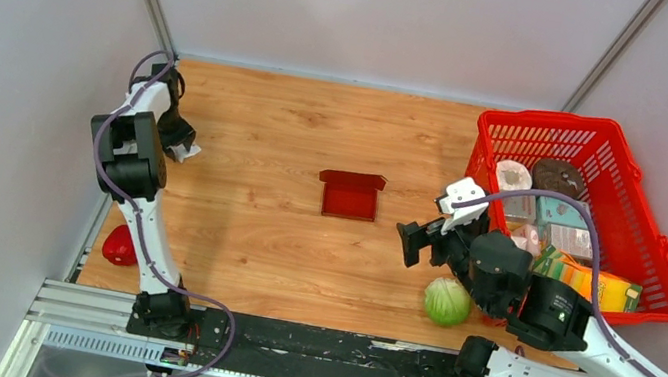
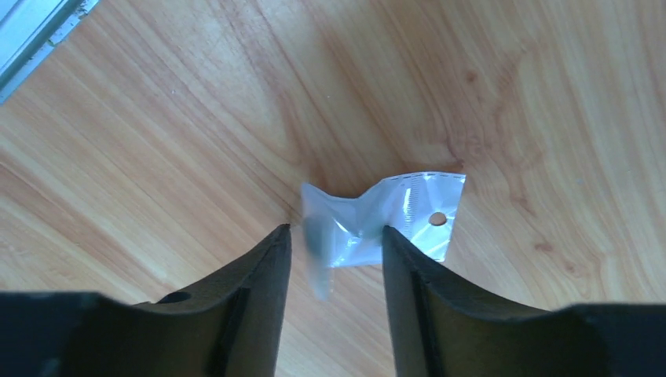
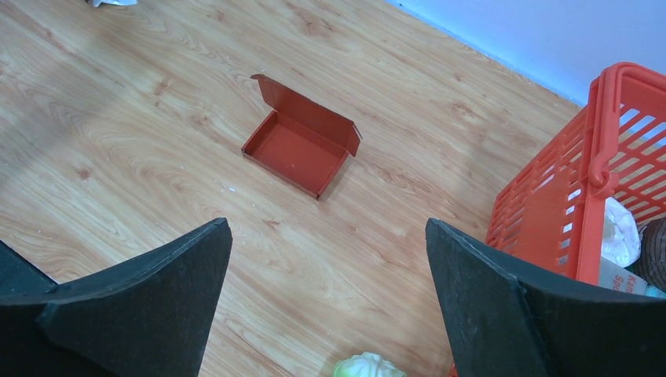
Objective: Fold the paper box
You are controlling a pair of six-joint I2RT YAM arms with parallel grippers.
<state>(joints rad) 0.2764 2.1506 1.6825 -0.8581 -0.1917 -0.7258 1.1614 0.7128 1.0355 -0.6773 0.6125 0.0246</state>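
The paper box (image 1: 350, 194) is a dark red shallow cardboard tray with its lid flap standing up at the back, in the middle of the wooden table. It also shows in the right wrist view (image 3: 302, 145), apart from both grippers. My right gripper (image 1: 425, 225) is wide open and empty, right of the box (image 3: 326, 224). My left gripper (image 1: 181, 146) is far left of the box, open (image 2: 336, 232). A small clear plastic bag (image 2: 393, 216) lies on the table just beyond its fingertips, partly between them.
A bright red mesh basket (image 1: 636, 206) full of groceries stands at the right; its wall shows in the right wrist view (image 3: 561, 196). A green cabbage (image 1: 447, 301) lies near the right arm. A red pepper (image 1: 119, 246) lies at the near left edge.
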